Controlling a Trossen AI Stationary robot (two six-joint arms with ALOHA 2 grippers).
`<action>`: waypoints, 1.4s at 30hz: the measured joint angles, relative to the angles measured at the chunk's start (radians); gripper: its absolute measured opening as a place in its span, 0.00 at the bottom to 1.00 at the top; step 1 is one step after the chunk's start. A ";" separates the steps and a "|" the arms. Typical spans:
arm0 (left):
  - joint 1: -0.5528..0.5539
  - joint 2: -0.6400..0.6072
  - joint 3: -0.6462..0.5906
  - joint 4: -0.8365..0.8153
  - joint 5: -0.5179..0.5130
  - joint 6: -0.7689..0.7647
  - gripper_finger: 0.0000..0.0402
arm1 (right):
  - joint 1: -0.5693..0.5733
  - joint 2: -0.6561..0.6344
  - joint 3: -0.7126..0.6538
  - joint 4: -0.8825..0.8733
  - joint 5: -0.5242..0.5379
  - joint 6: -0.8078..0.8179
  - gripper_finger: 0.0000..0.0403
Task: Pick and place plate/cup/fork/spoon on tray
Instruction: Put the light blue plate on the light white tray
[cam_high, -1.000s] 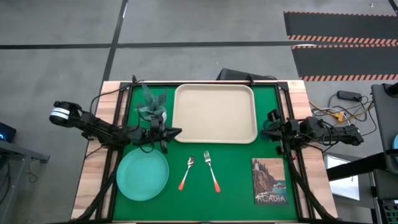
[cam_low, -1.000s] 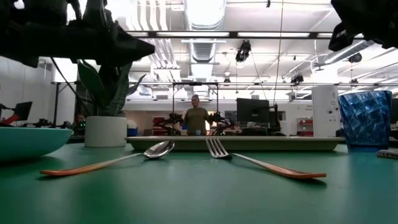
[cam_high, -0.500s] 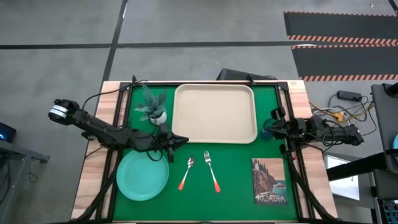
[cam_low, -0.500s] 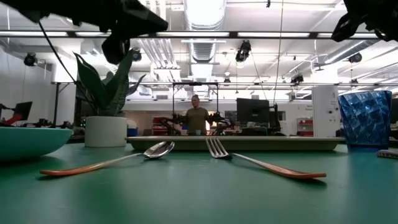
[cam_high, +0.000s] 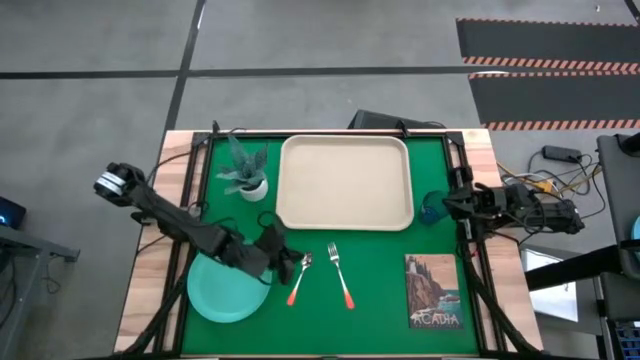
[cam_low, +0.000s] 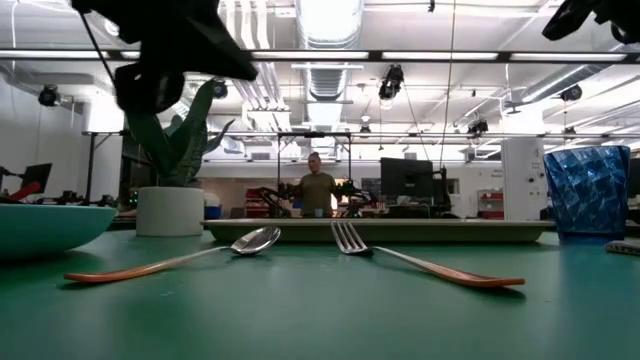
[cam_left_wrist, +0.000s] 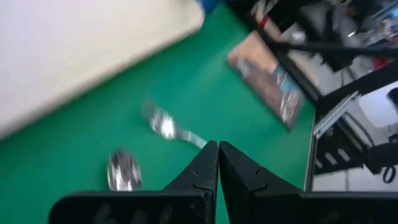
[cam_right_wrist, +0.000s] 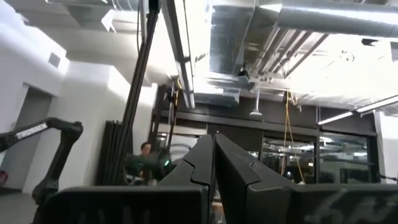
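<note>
The spoon (cam_high: 299, 277) lies flat on the green table (cam_high: 380, 270), near the tray's front edge, with its silver bowl toward the tray and its orange-red handle pointing away. It looks light, thin and stiff, and I think the smooth metal can slip. It lies very low on the mat, so the handle's middle seems the best place for a narrow pinch.

The fork (cam_high: 340, 275) lies just beside the spoon, apart from it, tines also toward the tray. It should handle in the same way.

The turquoise plate (cam_high: 225, 290) sits just off the tray's front left corner, left of the spoon. It seems light and rigid, and only its raised rim gives a hold.

The blue see-through cup (cam_high: 431, 209) stands upright just beside the tray's right edge. It is probably light and easy to tip.

The tray (cam_high: 345, 182) holds nothing; its beige floor is bare inside the raised rim.

The left gripper (cam_high: 285, 266) hangs over the table near the tray's front left corner, just beside the spoon's bowl and over the plate's edge. In its wrist view the fingers (cam_left_wrist: 202, 171) are pressed together with nothing between them.

The right gripper (cam_high: 450, 205) waits off the tray's right edge, just beside the cup, its jaws also closed and empty.

A potted plant (cam_high: 250, 172) stands left of the tray, and a picture book (cam_high: 434, 291) lies off its front right corner.
</note>
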 joint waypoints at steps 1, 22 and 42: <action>-0.009 0.023 0.013 -0.018 0.020 -0.044 0.00 | 0.000 0.000 0.007 0.001 0.000 0.000 0.02; -0.095 0.372 0.468 -0.938 0.476 -0.629 0.00 | 0.000 0.002 0.050 0.000 0.000 -0.147 0.02; -0.088 0.376 0.466 -0.901 0.664 -0.542 0.01 | 0.000 0.006 0.054 0.000 0.061 -0.182 0.02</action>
